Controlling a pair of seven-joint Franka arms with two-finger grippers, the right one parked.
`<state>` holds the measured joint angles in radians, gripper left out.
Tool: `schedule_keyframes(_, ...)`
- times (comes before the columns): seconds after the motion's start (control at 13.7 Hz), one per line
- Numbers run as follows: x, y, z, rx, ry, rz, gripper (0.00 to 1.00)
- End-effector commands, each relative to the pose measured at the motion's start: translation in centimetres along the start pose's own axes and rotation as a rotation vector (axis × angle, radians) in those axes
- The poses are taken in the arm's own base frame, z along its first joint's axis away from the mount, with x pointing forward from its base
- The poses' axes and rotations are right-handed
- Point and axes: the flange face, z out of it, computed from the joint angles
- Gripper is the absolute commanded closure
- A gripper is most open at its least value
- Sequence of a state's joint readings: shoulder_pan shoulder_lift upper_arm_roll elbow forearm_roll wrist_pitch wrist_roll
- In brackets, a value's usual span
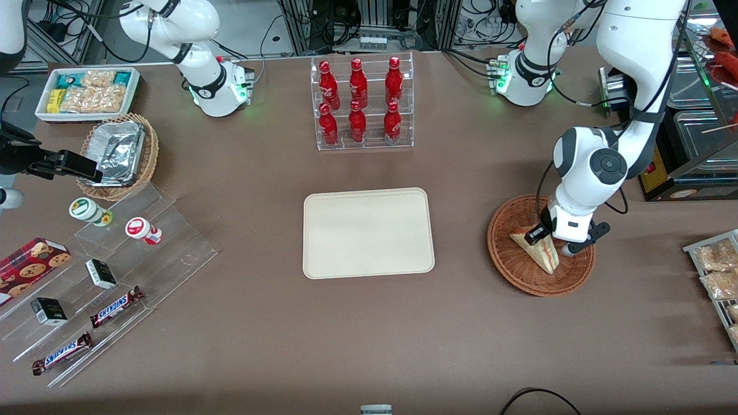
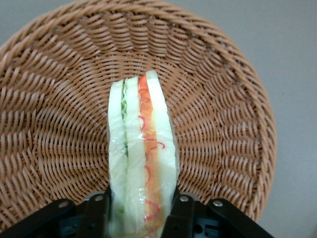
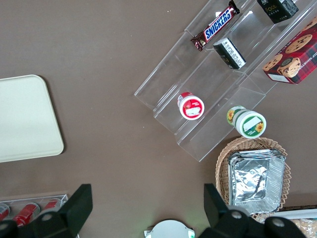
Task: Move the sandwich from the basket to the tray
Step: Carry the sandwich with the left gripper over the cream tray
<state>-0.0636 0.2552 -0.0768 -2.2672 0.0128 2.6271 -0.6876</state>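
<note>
The sandwich rests in the reddish-brown wicker basket, toward the working arm's end of the table. My left gripper is down inside the basket at the sandwich's wide end. In the left wrist view the sandwich stands on edge, its red, orange and green layers facing the camera, above the basket weave. The gripper is shut on it, a black finger pressed against each bread face. The cream tray lies bare at the table's middle, beside the basket; all four corners show.
An acrylic rack of red bottles stands farther from the front camera than the tray. Toward the parked arm's end are clear display steps with snacks, a tan basket of foil trays and a white bin. Snack packets lie past the basket.
</note>
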Motion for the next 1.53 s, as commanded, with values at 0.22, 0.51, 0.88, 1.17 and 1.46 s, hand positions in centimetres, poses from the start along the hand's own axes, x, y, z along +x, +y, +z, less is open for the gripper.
schedule_keyframes(0.22, 1.0, 4.1, -9.5, 0.075, -0.072, 0.026, 1.00)
schedule_keyframes(0.51, -0.7, 11.3, -14.4, 0.078, -0.090, 0.025, 1.00)
schedule_keyframes(0.88, -7.9, 21.6, -15.7, 0.028, -0.076, 0.125, 1.00)
schedule_keyframes(1.17, -14.8, 30.2, -12.6, 0.005, -0.096, 0.272, 1.00)
schedule_keyframes(1.46, -20.7, 34.7, -8.8, 0.008, -0.122, 0.366, 1.00)
